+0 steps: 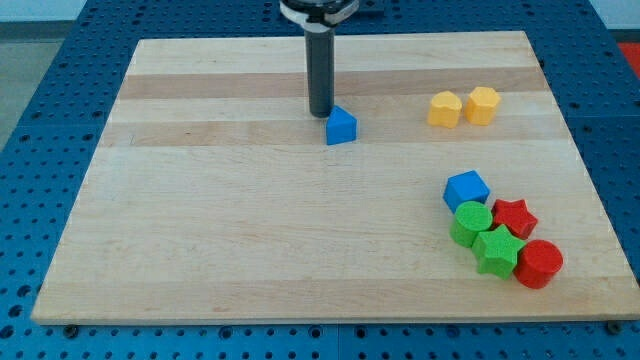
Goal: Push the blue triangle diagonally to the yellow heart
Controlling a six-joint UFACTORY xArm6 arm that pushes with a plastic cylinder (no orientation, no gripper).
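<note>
The blue triangle [341, 126] lies on the wooden board at the upper middle of the view. My tip [320, 113] stands just to its upper left, touching or nearly touching it. The yellow heart [445, 109] lies to the triangle's right, slightly higher in the view, about a hundred pixels away. A yellow hexagon [482, 104] sits right beside the heart on its right.
At the view's lower right is a tight cluster: a blue cube [466, 190], a green cylinder [470, 222], a green star [496, 250], a red star [514, 217] and a red cylinder [539, 264]. The board's edge [300, 320] runs along the bottom.
</note>
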